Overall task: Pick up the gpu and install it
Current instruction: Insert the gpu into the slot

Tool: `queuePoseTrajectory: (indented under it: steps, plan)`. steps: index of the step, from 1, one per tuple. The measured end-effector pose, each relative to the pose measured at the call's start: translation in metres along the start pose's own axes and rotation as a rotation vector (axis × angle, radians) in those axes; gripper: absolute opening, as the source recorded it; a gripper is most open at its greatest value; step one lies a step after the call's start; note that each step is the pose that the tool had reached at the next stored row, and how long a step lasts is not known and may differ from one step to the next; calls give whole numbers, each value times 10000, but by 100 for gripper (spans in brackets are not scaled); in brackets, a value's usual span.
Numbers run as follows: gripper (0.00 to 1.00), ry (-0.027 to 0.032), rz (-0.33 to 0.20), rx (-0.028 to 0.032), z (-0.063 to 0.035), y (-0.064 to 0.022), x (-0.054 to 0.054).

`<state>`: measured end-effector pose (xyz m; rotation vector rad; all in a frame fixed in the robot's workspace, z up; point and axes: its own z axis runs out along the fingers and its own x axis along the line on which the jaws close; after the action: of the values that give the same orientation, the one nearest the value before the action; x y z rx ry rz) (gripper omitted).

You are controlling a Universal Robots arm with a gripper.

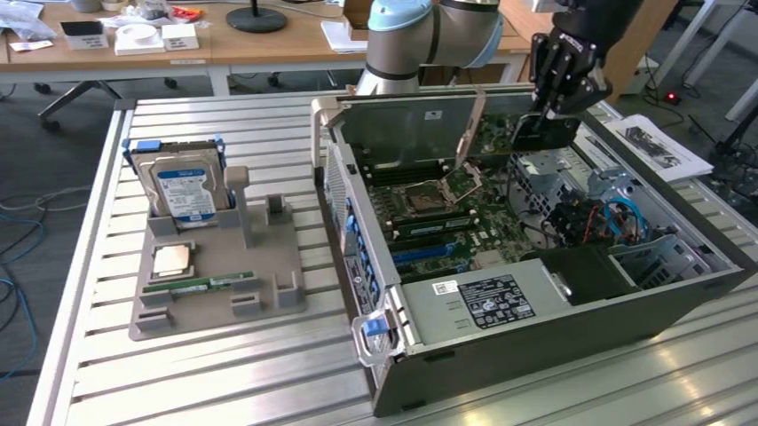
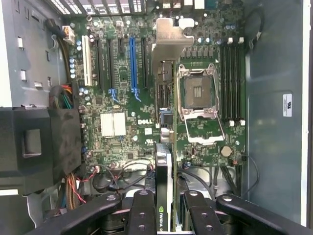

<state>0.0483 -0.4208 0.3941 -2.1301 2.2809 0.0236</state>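
Gripper [image 2: 166, 218]: I clamp the gpu [image 2: 163, 166] edge-on | held over the motherboard [image 2: 117, 122] | open computer case [image 1: 533, 355] below me

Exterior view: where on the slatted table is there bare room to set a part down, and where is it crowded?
Free: the table slats on the camera's side of the gray tray, and the far strip behind the hard drives. Crowded: the narrow gap between tray and computer case, and inside the case, where the gripper holds the gpu.

DELL printed on the motherboard [image 2: 145, 122], Nvidia logo on the gpu [image 2: 164, 161] edge
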Motion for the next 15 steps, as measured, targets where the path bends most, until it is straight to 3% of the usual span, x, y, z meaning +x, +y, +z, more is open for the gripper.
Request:
queuePoseTrajectory:
  steps: [2, 3, 9, 10, 11, 15]
  plan:
    - [27, -5, -17, 85, 17, 12, 1]
    - [27, -18, -52, 271, 55, 44, 5]
    - [27, -5, -53, 271, 68, 121, 10]
    - [27, 45, -54, 276, 68, 121, 10]
    - [27, 101, -47, -26, 68, 116, 10]
    - [27, 100, -47, -26, 68, 116, 10]
